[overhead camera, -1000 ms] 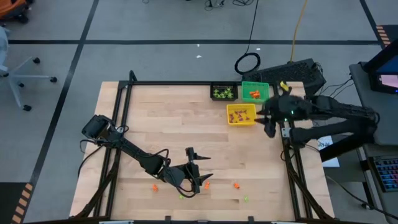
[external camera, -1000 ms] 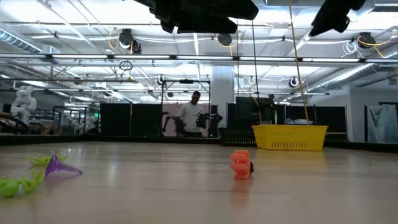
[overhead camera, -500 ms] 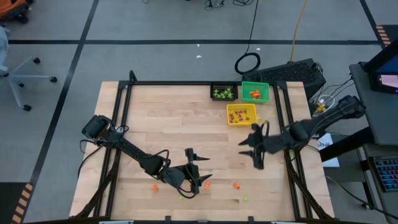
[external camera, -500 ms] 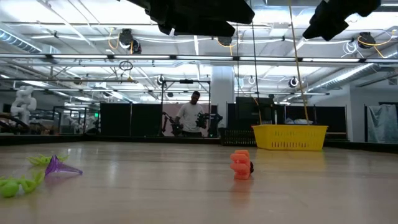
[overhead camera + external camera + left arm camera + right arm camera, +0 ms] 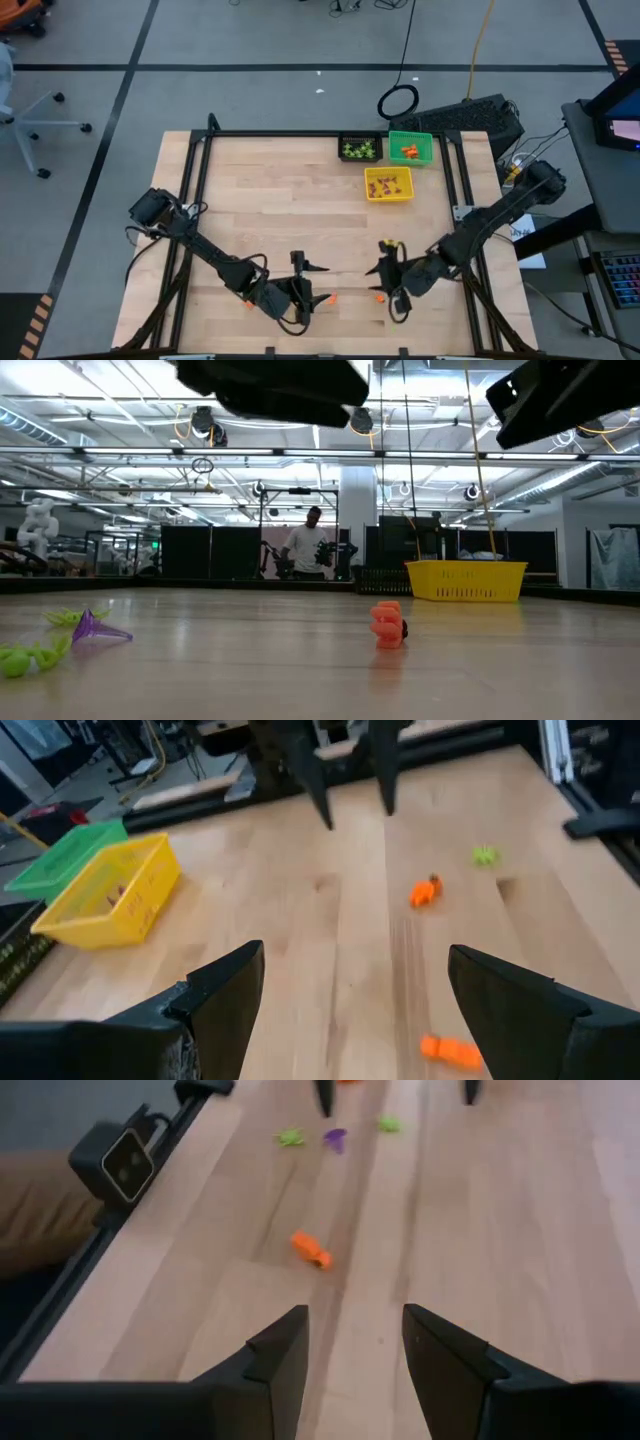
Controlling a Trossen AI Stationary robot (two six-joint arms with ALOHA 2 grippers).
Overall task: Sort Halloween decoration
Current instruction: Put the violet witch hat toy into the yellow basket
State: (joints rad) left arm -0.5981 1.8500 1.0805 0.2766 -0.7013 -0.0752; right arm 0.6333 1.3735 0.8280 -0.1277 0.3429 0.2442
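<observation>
Take the yellow bin (image 5: 388,184) as your landmark. Well short of it, toward the counter's (image 5: 260,210) near edge and to its left, the left end effector (image 5: 304,281) hangs with fingers spread and empty; an orange trinket (image 5: 330,297) lies just beside its tips. Nearly straight below the bin, the right end effector (image 5: 388,284) hovers over a second orange trinket (image 5: 379,297), its fingers parted with nothing between them. You are in the pick-up step: several pieces already sit in the bins, while orange, light-green and purple trinkets (image 5: 95,628) stay scattered along the near edge. Judged from this, your next move calls for a careful descent and a close onto one very small piece. The counter is pale wood inside a black frame. Beyond it lies an open workshop, a person (image 5: 308,546) standing far back.
</observation>
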